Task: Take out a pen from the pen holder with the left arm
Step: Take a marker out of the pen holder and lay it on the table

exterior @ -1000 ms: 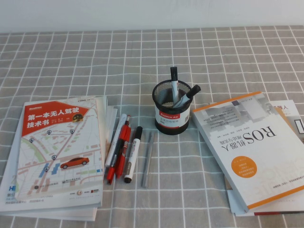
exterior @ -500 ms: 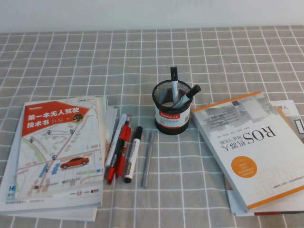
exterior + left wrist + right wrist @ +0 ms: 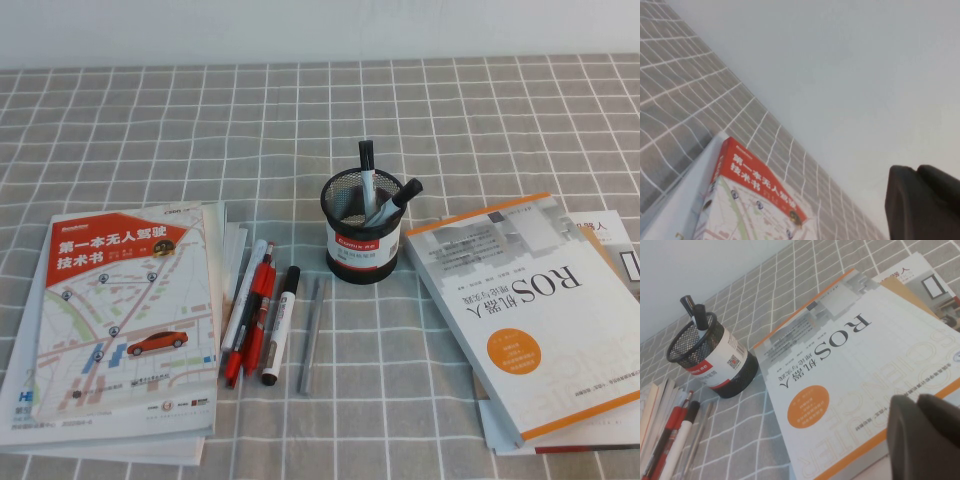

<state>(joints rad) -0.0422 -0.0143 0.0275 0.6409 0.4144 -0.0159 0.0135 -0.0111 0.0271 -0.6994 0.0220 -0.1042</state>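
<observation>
My left gripper point(image 3: 918, 200) is clenched on nothing, near the red map book point(image 3: 752, 182) and well apart from the mesh pen holder point(image 3: 362, 240) mid-table. Its upright pen point(image 3: 366, 170) looks light, stiff and smooth; I'd pinch the capped top standing above the rim. My right gripper point(image 3: 920, 435) hangs short of the ROS book point(image 3: 840, 365).

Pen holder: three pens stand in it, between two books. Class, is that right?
Wrong: two pens stand in the pen holder, per the high view, between the two books. Left gripper hovers by the red book, right gripper by the ROS book.
</observation>
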